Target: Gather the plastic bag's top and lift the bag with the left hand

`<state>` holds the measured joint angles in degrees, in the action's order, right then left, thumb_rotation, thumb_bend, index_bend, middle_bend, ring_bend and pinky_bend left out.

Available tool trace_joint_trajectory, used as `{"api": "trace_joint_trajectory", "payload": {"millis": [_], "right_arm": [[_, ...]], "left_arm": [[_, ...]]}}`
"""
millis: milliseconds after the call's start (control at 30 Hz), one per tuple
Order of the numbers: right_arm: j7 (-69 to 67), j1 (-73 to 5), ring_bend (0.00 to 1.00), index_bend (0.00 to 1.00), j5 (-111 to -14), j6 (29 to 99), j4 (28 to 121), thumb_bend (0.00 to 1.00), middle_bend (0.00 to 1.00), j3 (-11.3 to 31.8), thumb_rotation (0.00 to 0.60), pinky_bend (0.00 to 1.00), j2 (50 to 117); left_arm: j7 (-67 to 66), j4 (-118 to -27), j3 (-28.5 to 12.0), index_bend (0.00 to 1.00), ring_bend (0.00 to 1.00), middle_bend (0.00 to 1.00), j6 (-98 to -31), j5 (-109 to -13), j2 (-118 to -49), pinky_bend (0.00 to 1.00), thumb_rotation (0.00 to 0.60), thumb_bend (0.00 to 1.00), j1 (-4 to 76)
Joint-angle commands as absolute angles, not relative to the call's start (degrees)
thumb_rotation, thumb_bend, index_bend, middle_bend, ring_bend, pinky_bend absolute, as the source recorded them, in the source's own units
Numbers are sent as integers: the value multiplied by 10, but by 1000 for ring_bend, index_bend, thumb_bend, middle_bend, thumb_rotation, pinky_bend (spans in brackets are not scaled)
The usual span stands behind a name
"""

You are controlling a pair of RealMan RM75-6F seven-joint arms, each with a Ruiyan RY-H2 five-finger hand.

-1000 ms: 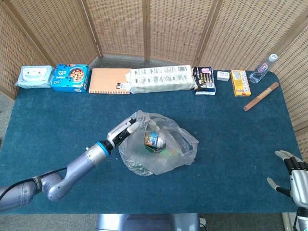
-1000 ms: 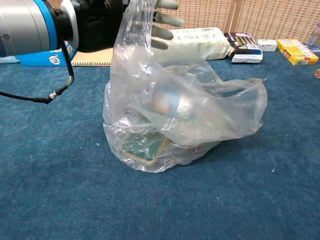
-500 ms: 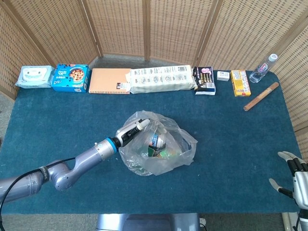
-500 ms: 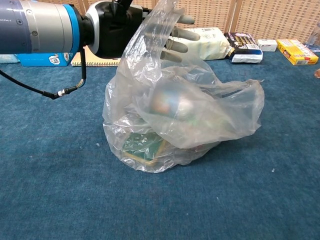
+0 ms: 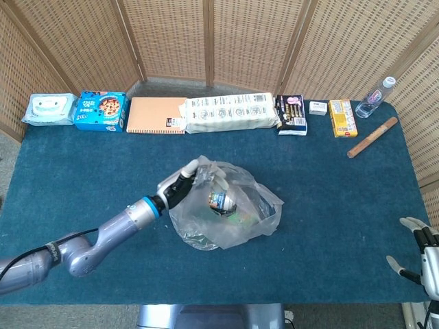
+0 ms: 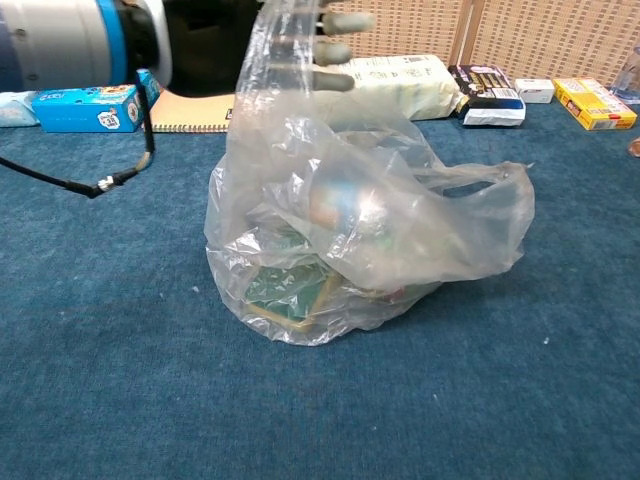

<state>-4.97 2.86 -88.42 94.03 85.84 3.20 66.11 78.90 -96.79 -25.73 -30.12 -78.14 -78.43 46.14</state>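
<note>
The clear plastic bag (image 5: 226, 209) sits near the middle of the blue table (image 5: 329, 199), its base resting on the cloth with a small jar (image 5: 219, 201) and a flat green packet (image 6: 285, 292) showing through it. The left hand (image 5: 184, 184) reaches in from the left at the bag's raised top edge, fingers (image 6: 335, 50) extended against the film, but whether it actually grips the plastic I cannot tell. At the near right corner the right hand (image 5: 420, 250) hangs off the table edge, fingers spread and holding nothing.
</note>
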Motion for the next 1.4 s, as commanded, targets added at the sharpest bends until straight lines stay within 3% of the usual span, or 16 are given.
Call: {"api": "trace_joint_trajectory", "payload": {"millis": [33,167,300,500,800,1300,1400], "right_arm": [[-49,26,283,214,-887,939,859,174,232,33,561,316,662],[-47,23,283,213,-888,936,862,174,232,34,558,315,662],[-42,19,283,214,-892,933,866,174,232,35,562,315,662],[-35,15,283,214,-895,930,873,174,232,36,560,315,661],[-33,9,283,213,-896,927,878,175,232,39,558,315,659],[-41,5,283,213,-891,921,868,174,232,41,561,315,665],[-44,2,283,214,-891,919,865,174,232,43,560,315,666]], "left_arm": [[863,-995,-243,392,469,457,-338,-826,-750,344,0,73,426],[991,-994,-218,416,505,490,-386,-910,-719,391,0,73,412],[1140,-956,-169,450,553,532,-466,-1005,-694,426,0,72,419],[1303,-890,-112,508,614,599,-571,-1054,-694,482,0,72,447],[1386,-878,-81,533,676,653,-642,-1039,-701,595,0,73,484],[1410,-876,-56,533,684,654,-691,-1018,-709,594,0,79,515],[1402,-877,-52,533,661,640,-700,-1012,-706,550,0,83,514]]}}
